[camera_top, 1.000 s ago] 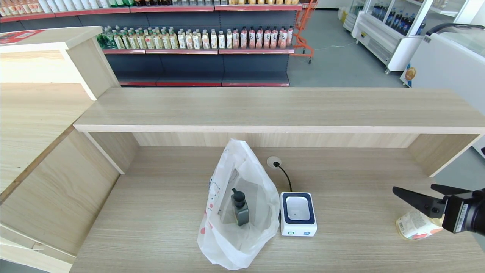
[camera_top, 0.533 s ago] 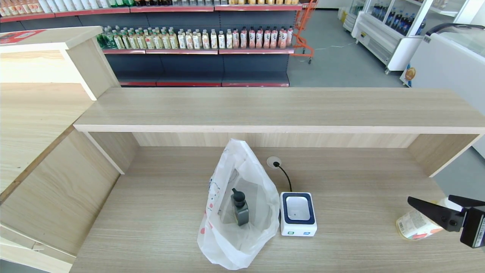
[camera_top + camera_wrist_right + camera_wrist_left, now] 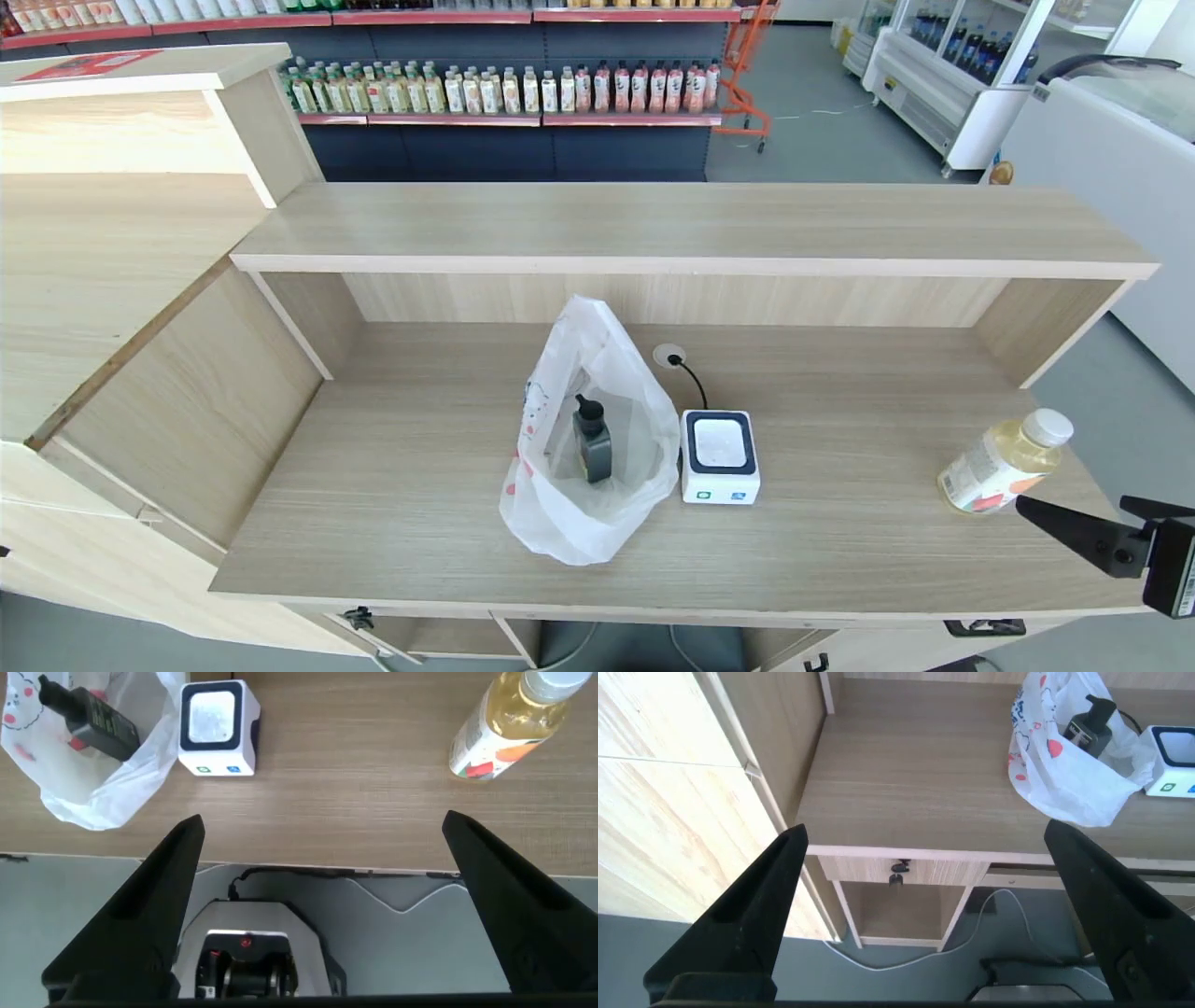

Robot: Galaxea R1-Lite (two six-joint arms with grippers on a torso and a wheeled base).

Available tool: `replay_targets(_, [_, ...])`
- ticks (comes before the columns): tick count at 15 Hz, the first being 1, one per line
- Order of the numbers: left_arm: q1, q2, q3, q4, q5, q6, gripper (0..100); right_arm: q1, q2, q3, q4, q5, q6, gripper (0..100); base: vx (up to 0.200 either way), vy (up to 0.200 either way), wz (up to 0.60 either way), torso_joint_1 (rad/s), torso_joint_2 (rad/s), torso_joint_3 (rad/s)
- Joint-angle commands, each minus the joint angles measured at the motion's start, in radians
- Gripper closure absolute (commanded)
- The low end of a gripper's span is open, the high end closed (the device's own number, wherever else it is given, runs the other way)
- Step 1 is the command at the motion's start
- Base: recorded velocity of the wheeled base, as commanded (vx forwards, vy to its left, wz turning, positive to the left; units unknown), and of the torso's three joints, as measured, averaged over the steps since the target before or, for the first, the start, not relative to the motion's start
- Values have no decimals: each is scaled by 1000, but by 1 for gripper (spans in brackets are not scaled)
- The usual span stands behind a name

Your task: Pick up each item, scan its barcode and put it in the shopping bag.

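Observation:
A white plastic shopping bag [image 3: 560, 513] stands open mid-counter with a dark pump bottle [image 3: 592, 452] upright inside. The white barcode scanner [image 3: 718, 456] sits just to the right of it, touching the bag. A bottle of yellow liquid [image 3: 1004, 462] with a white cap stands at the counter's right end. My right gripper [image 3: 1072, 505] is open and empty, off the front edge just beyond that bottle [image 3: 509, 723]. From the right wrist, the gripper [image 3: 322, 905] faces the scanner [image 3: 217, 726] and bag [image 3: 93, 793]. My left gripper [image 3: 924, 915] is open and empty, before the counter's front left, far from the bag [image 3: 1074, 775].
A raised wooden ledge [image 3: 691, 229] runs along the counter's back, with side walls at both ends. A black cable [image 3: 693, 381] leads from the scanner to a grommet. A taller wooden unit [image 3: 112, 243] stands to the left. Bare counter [image 3: 392, 448] lies left of the bag.
The whole head view has shifted, so the camera has moved back. My right gripper, still open, has drawn away from the yellow bottle toward the counter's front edge, and the bottle now stands fully uncovered.

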Motion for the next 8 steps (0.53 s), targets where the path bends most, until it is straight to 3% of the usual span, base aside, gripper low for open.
replay_targets(1, [0, 0, 0, -1, 0, -1, 0, -6, 0, 3, 0, 1, 11, 0, 0, 0, 0, 0, 0, 0])
replay_targets(2, [0, 0, 0, -1, 0, -1, 0, -7, 0, 5, 1, -1, 20, 0, 0, 0, 0, 0, 0, 0])
replay_targets(8, [0, 0, 0, -1, 0, 4, 0, -133, 59, 5, 32, -77, 16, 0, 0, -200, 0, 6, 0, 6])
